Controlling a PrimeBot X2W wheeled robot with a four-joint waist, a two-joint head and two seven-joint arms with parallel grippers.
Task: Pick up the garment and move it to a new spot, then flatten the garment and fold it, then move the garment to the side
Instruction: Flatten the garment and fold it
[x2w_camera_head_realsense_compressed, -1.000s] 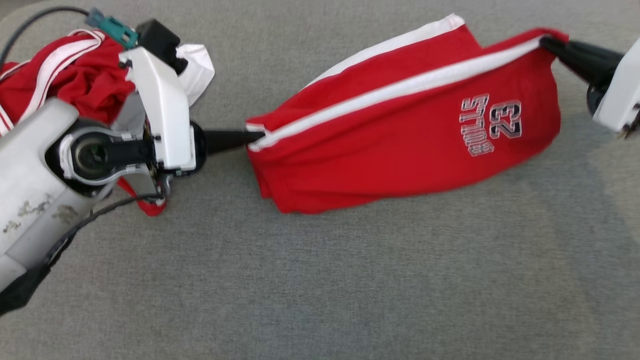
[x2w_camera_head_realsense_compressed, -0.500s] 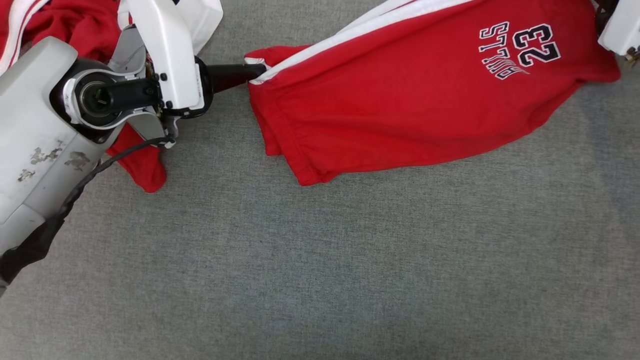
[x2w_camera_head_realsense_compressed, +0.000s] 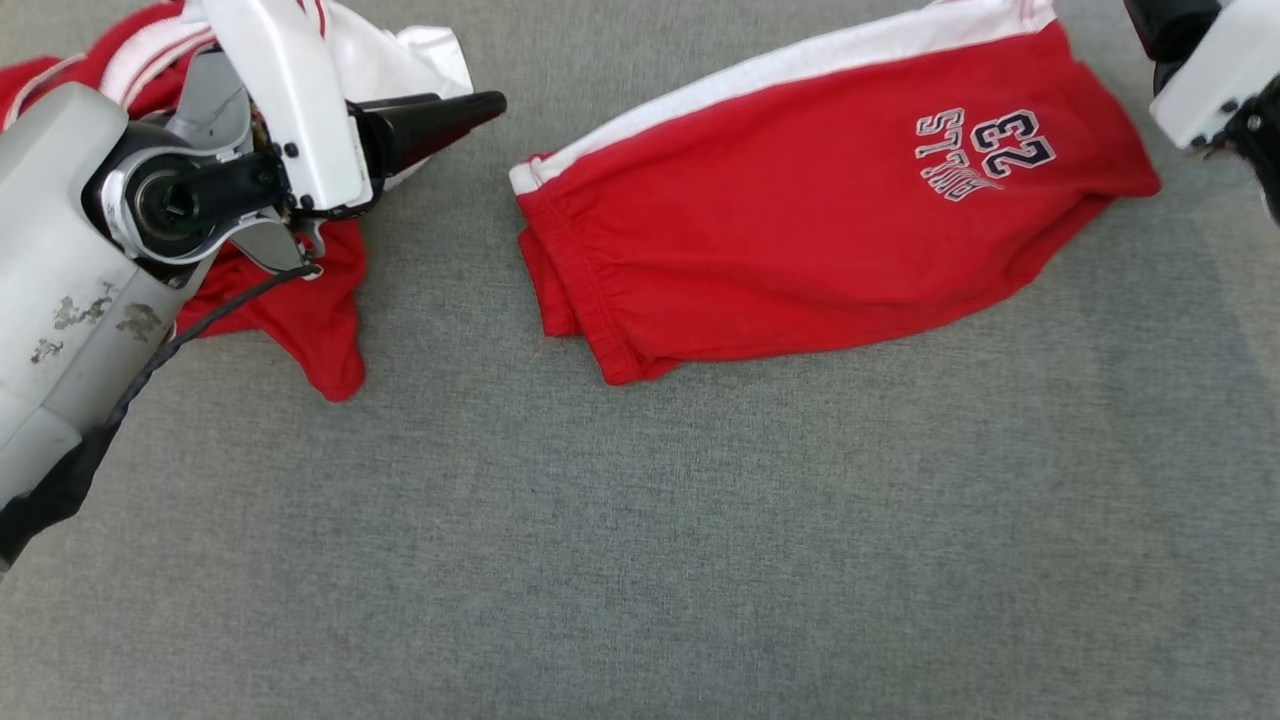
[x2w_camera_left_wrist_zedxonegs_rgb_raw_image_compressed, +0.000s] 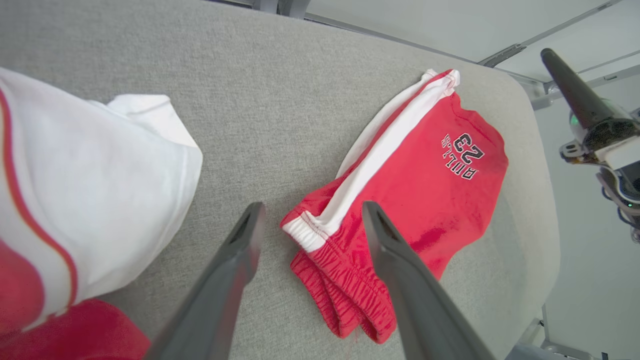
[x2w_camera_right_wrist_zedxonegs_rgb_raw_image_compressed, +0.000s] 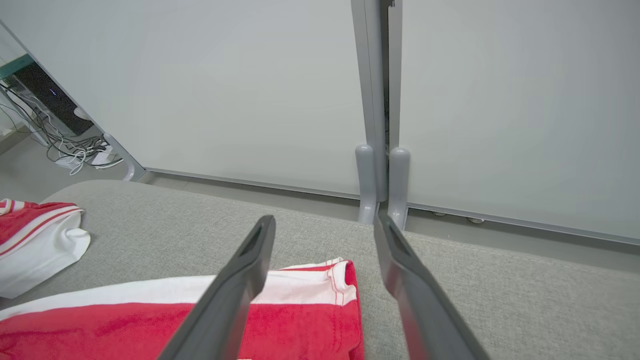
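Left wrist view has the left gripper (x2w_camera_left_wrist_zedxonegs_rgb_raw_image_compressed: 311, 206) with its two dark fingers spread wide and nothing between them, poised close by the elastic waistband of the red jersey shorts with a white side stripe and a "23" print (x2w_camera_left_wrist_zedxonegs_rgb_raw_image_compressed: 415, 190). The right gripper (x2w_camera_right_wrist_zedxonegs_rgb_raw_image_compressed: 324, 220) is likewise agape and empty above the opposite hem corner. The shorts lie loose on the grey fabric-covered table (x2w_camera_head_realsense_compressed: 640, 560), doubled and rumpled, apart from a heap of red-and-white clothes (x2w_camera_head_realsense_compressed: 310, 320). Relocation looks finished. Flattening seems next, which calls for pinching the edges and drawing them taut.
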